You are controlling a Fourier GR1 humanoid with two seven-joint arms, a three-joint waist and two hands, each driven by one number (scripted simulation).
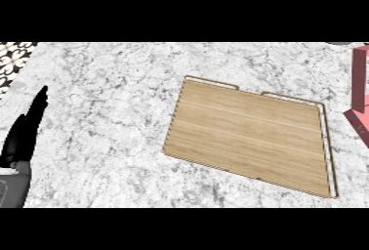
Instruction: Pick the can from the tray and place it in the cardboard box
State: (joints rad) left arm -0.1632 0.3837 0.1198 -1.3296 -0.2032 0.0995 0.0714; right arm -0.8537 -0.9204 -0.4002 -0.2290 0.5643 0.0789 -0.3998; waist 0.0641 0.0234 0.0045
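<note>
A wooden tray (249,136) lies flat on the marble counter, right of the middle, and nothing stands on it. No can shows anywhere in the head view. A pink box (359,93) is cut off at the right edge, beside the tray's far right corner. My left hand (25,129) rests at the left edge with straight fingers pointing up, holding nothing. My right hand does not show.
The marble counter (108,97) spreads to the left of and behind the tray. A patterned tile floor (13,58) shows past the counter's far left corner.
</note>
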